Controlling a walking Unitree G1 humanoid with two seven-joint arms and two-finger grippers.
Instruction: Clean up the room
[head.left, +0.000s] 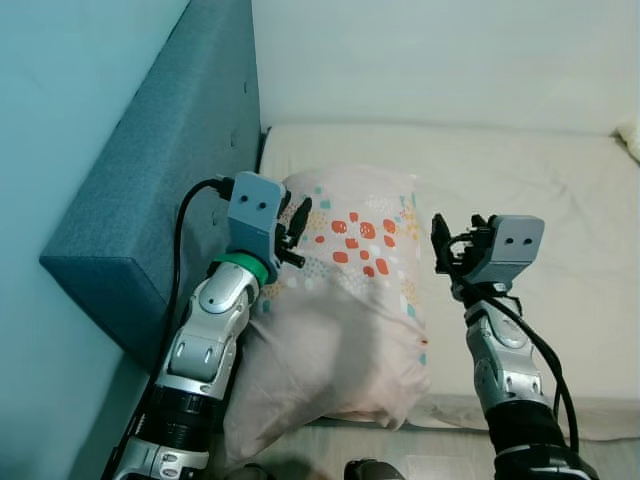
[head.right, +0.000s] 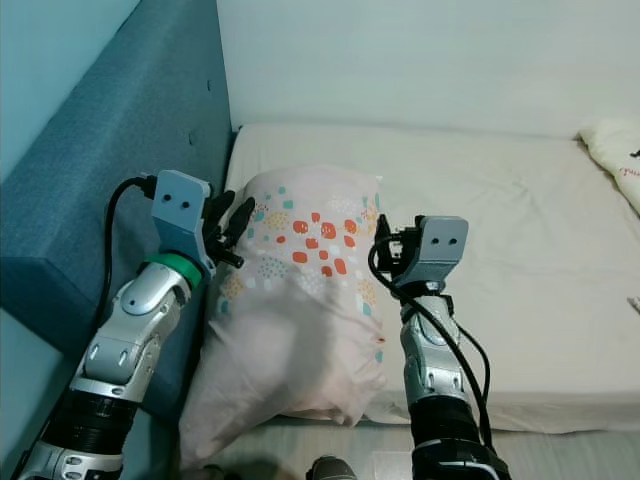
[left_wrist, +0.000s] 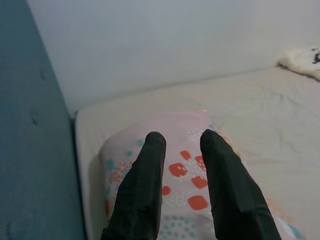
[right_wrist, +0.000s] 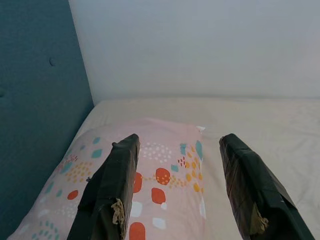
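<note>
A pale pink pillow (head.left: 345, 300) with red, teal and orange spots lies on the cream mattress (head.left: 540, 190), its near end hanging over the bed's front edge. My left gripper (head.left: 296, 228) hovers at the pillow's left side, fingers (left_wrist: 142, 185) a little apart with nothing between them. My right gripper (head.left: 440, 245) stands at the pillow's right side, fingers (right_wrist: 112, 187) spread wide and empty. Neither gripper holds the pillow (right_wrist: 150, 170).
A blue padded headboard (head.left: 160, 170) runs along the left, close to my left arm. A white wall (head.left: 440, 60) backs the bed. A second light pillow (head.right: 615, 155) lies at the far right of the mattress.
</note>
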